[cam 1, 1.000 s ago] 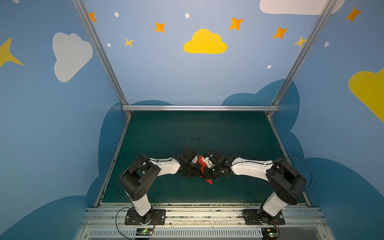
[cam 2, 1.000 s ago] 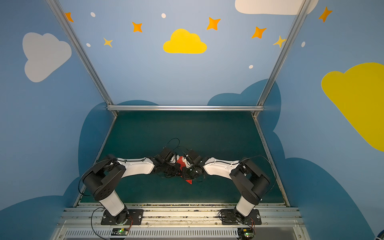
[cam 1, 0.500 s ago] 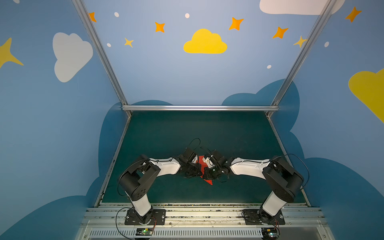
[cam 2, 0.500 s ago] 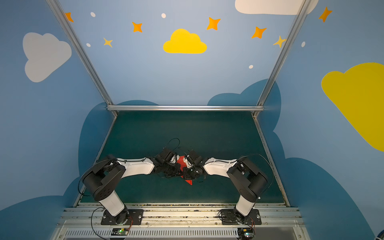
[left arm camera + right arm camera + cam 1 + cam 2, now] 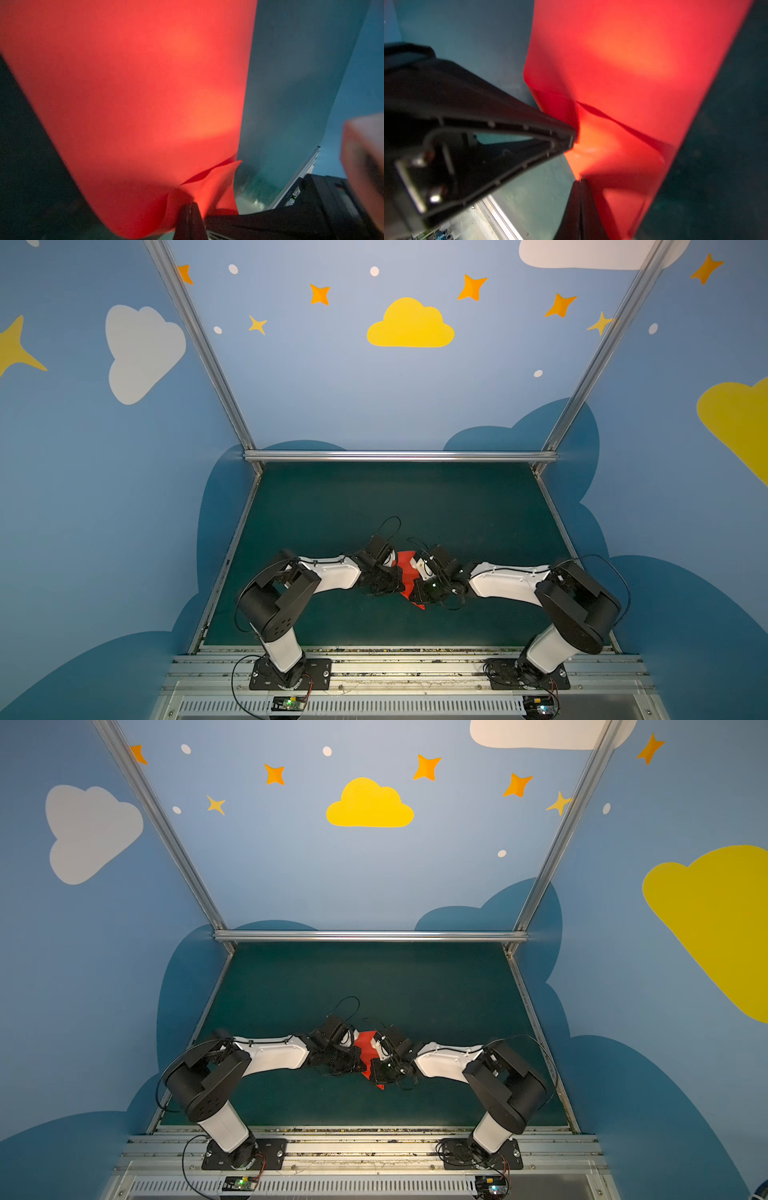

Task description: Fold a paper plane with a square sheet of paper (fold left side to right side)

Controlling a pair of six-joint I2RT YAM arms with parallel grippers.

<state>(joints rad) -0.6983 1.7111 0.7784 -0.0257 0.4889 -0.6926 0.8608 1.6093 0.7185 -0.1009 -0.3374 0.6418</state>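
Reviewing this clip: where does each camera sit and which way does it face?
Top views: high above the arms' bases, facing down and forward across the dark green mat; white-and-black left arm and right arm show.
Left wrist: on the left arm, facing along its shut left pincer into the creased bright red paper sheet.
Right wrist: on the right arm, facing along its shut right pincer into that sheet; left pincer's finger shows.
Shared: every view shows the sheet, pinched by both pincers.

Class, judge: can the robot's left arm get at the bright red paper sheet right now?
Very likely yes: the left gripper looks shut on the bright red paper sheet, nothing between them. The right gripper pinches it too.
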